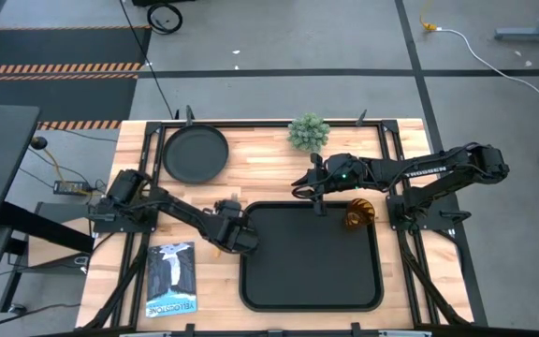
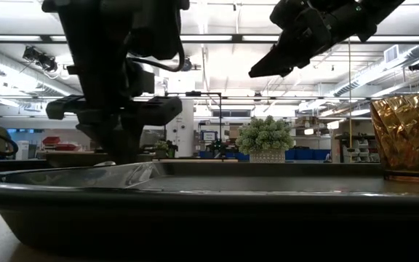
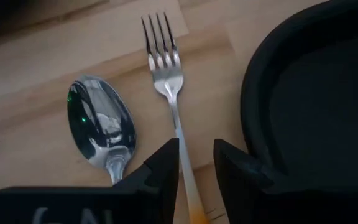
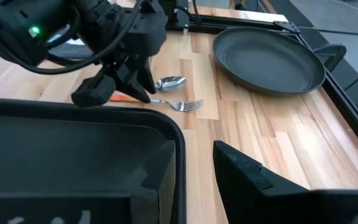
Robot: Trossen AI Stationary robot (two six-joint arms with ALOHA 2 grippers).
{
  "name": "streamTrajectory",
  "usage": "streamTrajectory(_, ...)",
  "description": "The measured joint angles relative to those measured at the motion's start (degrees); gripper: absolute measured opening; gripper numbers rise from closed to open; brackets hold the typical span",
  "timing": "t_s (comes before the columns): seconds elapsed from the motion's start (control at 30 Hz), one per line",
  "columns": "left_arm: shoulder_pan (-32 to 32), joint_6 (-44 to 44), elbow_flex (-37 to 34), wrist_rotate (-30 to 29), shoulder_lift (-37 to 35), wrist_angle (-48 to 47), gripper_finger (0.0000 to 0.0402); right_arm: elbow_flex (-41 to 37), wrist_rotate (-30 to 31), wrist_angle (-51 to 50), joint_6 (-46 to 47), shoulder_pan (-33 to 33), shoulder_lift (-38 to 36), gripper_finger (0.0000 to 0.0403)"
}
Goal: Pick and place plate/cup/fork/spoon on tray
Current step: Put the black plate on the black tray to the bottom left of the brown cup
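The fork [image 3: 166, 68] and the spoon [image 3: 101, 127] lie side by side on the wooden table, just off the tray's [image 1: 312, 281] far left corner. My left gripper [image 3: 196, 162] points down over the fork. It is open, with one finger on either side of the fork's handle [image 3: 185, 158], and I see no touch. The cup [image 1: 358, 214] stands in the tray's far right corner. The round plate [image 1: 195, 154] lies on the table at the far left. My right gripper [image 1: 309, 187] is open and empty above the tray's far edge.
A small potted plant [image 1: 308, 131] stands at the table's far edge, right of the plate. A printed booklet [image 1: 172, 279] lies on the table left of the tray, near the front edge. Most of the tray's floor is bare.
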Motion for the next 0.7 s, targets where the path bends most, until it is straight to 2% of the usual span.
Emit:
streamTrajectory(0.27,0.38,5.64,0.00,0.08,-1.42,-2.10,0.0110,0.00,0.00,-0.04,0.00,0.25,0.00,0.0116)
streamTrajectory(0.57,1.86,7.45,-0.15,-3.56,-8.65,-20.61,0.0106,0.00,-0.01,0.33,-0.35,0.25,0.00,0.0116)
streamTrajectory(0.7,3.30,10.77,-3.35,-6.80,-14.82,-22.14,0.0085,0.00,0.00,0.83,-0.52,0.23,0.00,0.0116)
